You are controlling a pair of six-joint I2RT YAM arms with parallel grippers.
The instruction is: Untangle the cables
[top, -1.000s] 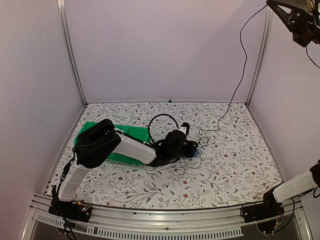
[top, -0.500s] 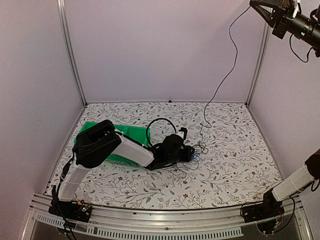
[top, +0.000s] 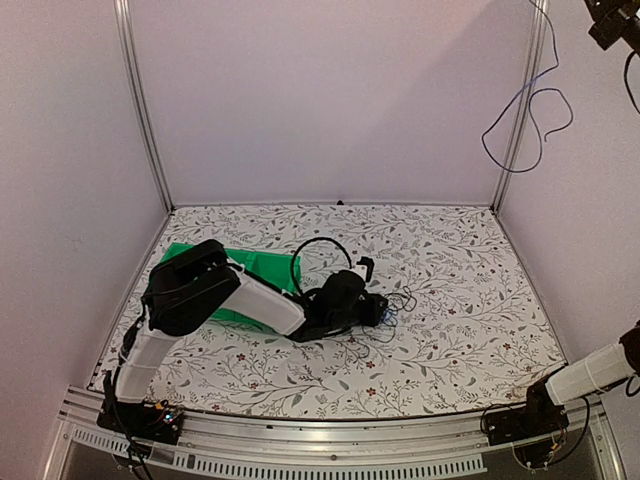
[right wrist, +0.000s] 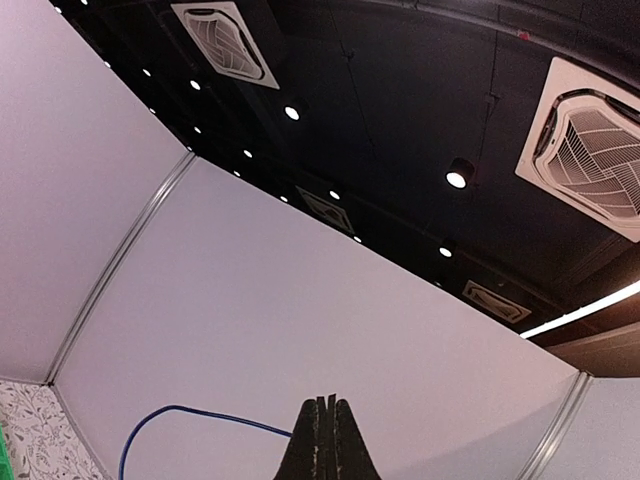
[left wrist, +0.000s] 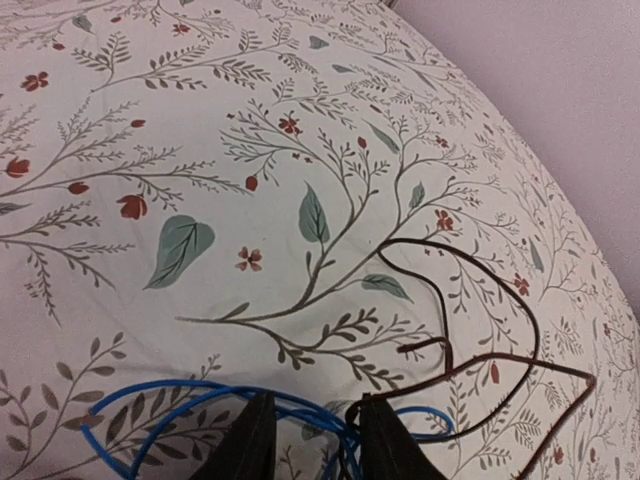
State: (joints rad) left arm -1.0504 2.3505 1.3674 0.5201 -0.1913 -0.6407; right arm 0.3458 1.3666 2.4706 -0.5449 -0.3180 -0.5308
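The cables [top: 393, 303] lie in a small snarl of blue and black wires at the table's middle. My left gripper [top: 375, 308] is down on the snarl. In the left wrist view its fingers [left wrist: 250, 445] stand a little apart with blue strands [left wrist: 150, 400] between them, and a dark wire [left wrist: 530, 330] loops to the right. My right gripper [top: 612, 22] is raised to the top right corner. It is shut [right wrist: 327, 400] on a thin blue cable [right wrist: 200, 412]. That cable hangs in a free loop [top: 520, 115] in the air, clear of the table.
A green bin [top: 185, 257] lies at the left, partly behind the left arm. A thick black hose loop [top: 322, 243] arches over the left wrist. Metal frame posts [top: 518, 120] stand at the back corners.
The right gripper has swung up and right. The cable it holds has come off the table and now dangles free. The left gripper has shifted slightly left with the snarl.
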